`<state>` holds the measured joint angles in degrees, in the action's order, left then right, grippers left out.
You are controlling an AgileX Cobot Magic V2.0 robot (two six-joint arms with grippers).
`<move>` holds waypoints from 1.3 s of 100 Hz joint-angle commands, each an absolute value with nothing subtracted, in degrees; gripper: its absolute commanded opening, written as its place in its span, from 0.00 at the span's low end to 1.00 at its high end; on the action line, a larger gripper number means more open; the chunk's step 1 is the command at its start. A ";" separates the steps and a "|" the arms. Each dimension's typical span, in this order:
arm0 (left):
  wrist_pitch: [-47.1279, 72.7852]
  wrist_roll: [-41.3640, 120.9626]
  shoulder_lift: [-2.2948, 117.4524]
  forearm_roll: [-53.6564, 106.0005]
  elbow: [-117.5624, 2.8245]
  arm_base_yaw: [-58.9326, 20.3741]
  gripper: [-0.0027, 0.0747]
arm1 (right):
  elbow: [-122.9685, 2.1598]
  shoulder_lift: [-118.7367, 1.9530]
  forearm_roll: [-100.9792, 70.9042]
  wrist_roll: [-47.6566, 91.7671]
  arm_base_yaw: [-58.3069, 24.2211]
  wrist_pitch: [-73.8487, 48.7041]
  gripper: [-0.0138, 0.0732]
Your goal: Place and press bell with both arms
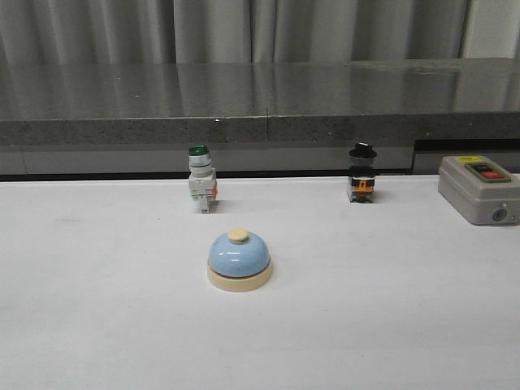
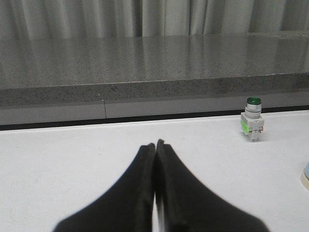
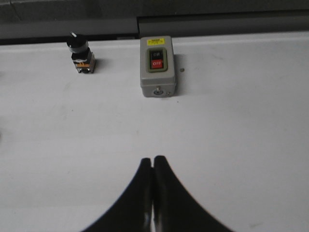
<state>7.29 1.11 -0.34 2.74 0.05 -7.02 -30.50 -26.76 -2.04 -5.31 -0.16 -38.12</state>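
The light-blue bell (image 1: 239, 258) with a cream base and cream top button stands upright on the white table (image 1: 97, 309) near its middle in the front view. Only its edge (image 2: 306, 175) shows in the left wrist view. Neither arm shows in the front view. My left gripper (image 2: 155, 143) is shut and empty above the bare table, well to the left of the bell. My right gripper (image 3: 153, 159) is shut and empty above the bare table, short of the grey box. The bell is out of the right wrist view.
A green-capped white push-button switch (image 1: 201, 179) stands behind the bell; it also shows in the left wrist view (image 2: 252, 119). A black knob switch (image 1: 362, 173) (image 3: 80, 53) and a grey box with on/off buttons (image 1: 479, 189) (image 3: 157, 66) stand at the back right. A grey ledge (image 1: 260, 122) runs behind.
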 commanded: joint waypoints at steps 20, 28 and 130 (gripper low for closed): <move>2.71 0.75 -2.29 3.21 1.09 -6.86 0.01 | -23.66 -11.59 -1.28 -5.19 0.15 -30.72 0.08; 2.71 0.75 -2.29 3.21 1.09 -6.86 0.01 | -21.06 -7.49 -1.15 -5.19 0.15 -29.81 0.08; 2.71 0.75 -2.29 3.21 1.09 -6.86 0.01 | 1.51 1.20 5.52 -5.19 0.04 -1.01 0.08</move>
